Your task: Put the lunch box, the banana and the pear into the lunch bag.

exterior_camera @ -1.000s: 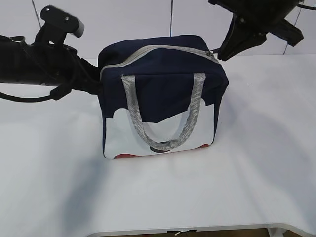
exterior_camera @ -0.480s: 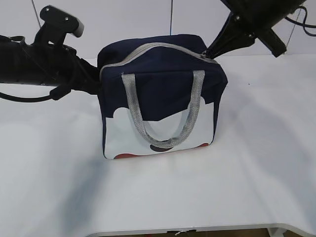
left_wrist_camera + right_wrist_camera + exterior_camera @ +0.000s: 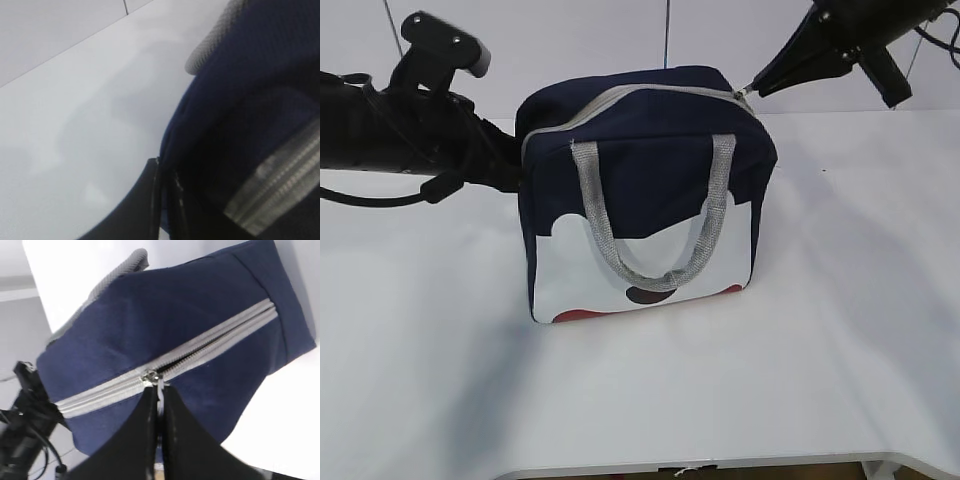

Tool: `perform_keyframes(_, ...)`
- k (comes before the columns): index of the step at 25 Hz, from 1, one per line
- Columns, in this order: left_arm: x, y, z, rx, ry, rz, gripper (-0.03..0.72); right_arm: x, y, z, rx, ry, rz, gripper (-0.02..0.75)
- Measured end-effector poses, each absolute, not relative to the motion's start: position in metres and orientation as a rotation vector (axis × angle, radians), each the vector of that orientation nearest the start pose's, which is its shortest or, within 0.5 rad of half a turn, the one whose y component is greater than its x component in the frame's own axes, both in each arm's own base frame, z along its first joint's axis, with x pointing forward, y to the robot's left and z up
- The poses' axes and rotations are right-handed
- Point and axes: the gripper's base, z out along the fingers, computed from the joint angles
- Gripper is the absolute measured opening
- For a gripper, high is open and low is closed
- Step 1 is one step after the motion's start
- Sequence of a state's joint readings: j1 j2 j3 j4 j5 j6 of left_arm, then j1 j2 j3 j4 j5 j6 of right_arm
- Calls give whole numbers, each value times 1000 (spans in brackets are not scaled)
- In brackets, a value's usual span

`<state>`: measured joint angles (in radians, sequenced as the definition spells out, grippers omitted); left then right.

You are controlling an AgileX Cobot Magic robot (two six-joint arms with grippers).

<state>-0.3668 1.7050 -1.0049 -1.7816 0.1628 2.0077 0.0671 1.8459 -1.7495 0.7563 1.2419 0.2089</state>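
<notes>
Gripping the zipper pull (image 3: 159, 387), right gripper (image 3: 159, 405) pinched shut; left gripper (image 3: 165, 200) clamped on lunch bag (image 3: 645, 190) fabric. Bag centre table (image 3: 840, 350). Pull along the track, hold bag taut.

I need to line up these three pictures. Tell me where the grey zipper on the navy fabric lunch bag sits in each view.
Exterior view: grey zipper arcs along the top of the navy fabric lunch bag, upper centre.
Left wrist view: a blurred stretch at lower right.
Right wrist view: runs diagonally across the middle, right gripper shut on its pull.
Shared landmark: the grey webbing handle.
</notes>
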Motion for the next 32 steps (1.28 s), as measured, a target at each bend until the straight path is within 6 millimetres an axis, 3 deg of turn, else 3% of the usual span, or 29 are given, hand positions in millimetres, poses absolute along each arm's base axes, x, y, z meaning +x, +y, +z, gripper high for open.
perform_keyframes(17, 338, -148, 223, 732, 2017, -277, -20, 403, 90, 323, 460, 2689, 1290, 18)
perform_keyframes(26, 338, -148, 223, 733, 2017, -276, -20, 408, 72, 323, 525, 2657, 1297, 18)
perform_keyframes(32, 339, -148, 223, 734, 2017, -273, -20, 408, 72, 322, 523, 2662, 1285, 18)
